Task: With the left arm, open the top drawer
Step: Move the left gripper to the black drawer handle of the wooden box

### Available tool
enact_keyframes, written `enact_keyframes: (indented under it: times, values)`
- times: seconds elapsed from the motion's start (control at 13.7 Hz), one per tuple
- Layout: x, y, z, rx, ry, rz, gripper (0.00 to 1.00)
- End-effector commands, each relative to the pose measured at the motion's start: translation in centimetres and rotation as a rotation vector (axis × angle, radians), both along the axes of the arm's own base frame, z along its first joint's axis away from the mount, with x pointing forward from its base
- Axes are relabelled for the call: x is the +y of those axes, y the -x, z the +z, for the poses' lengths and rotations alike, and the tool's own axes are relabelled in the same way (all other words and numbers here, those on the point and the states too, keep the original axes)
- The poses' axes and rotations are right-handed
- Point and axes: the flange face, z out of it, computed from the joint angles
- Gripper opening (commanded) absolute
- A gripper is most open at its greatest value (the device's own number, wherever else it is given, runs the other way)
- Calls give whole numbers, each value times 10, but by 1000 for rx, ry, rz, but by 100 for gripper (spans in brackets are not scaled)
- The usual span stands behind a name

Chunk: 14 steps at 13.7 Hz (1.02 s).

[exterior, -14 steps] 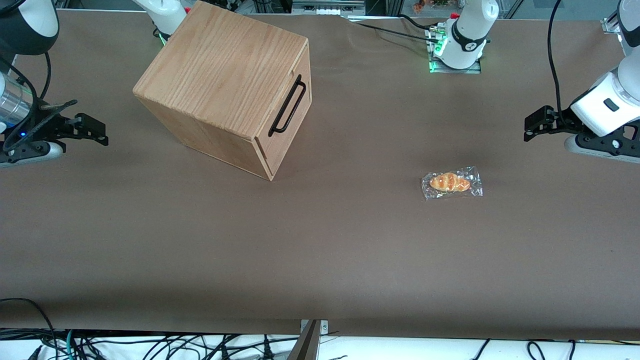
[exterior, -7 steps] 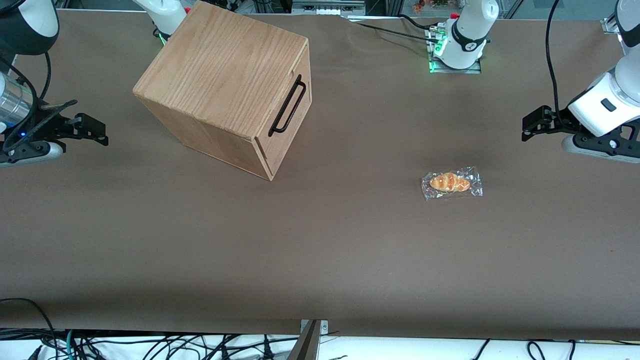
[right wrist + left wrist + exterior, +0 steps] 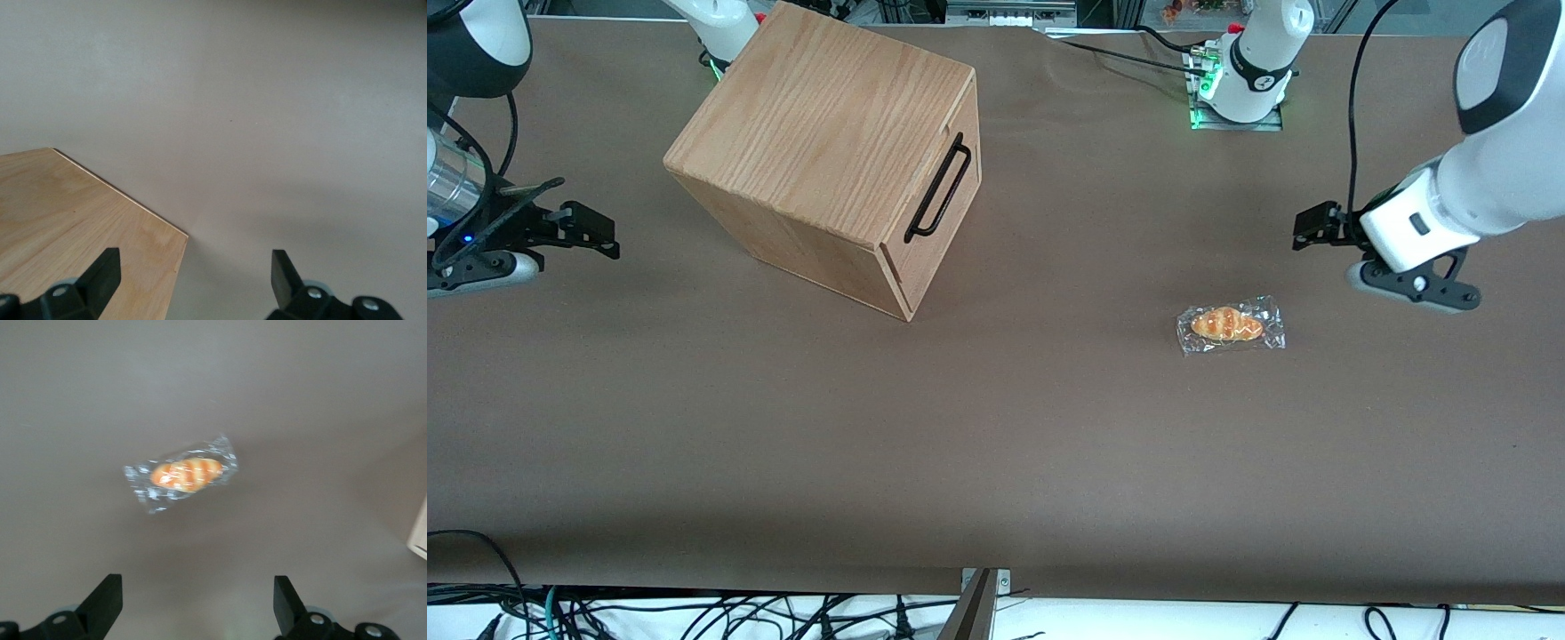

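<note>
The top drawer [image 3: 935,213] is found fully closed, its front flush with the wooden box [image 3: 827,151] and its black bar handle [image 3: 938,188] untouched. The box stands toward the parked arm's end of the surface [image 3: 996,444], turned at an angle so that the drawer front faces toward the working arm's end.

The left arm [image 3: 1476,178] is positioned toward the working arm's end, well apart from the box. Its claw [image 3: 193,603] is seen released, the two fingers spread wide with nothing between them, hovering above bare surface. A wrapped bread roll [image 3: 1230,325] lies near the claw, somewhat nearer the front camera, and is not part of the task.

Progress is judged to be at the approach stage only. No contact with the handle has been made. Outstanding work: the claw is to be carried across to the handle, closed upon the bar, and the drawer drawn out.
</note>
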Motion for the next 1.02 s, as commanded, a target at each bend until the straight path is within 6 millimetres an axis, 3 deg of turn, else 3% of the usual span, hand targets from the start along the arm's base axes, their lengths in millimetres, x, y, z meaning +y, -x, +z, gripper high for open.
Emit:
enact_keyframes:
  times: [0.0, 0.22, 0.44, 0.66, 0.95]
  values:
    - [-51, -5, -44, 100, 79, -49, 100]
    - [-141, 2, -85, 130, 143, -124, 100]
    - [-221, 12, -95, 67, 180, -20, 100]
    - [-306, 39, -98, 42, 211, 35, 100]
    - [-368, 64, -106, 57, 321, 79, 100]
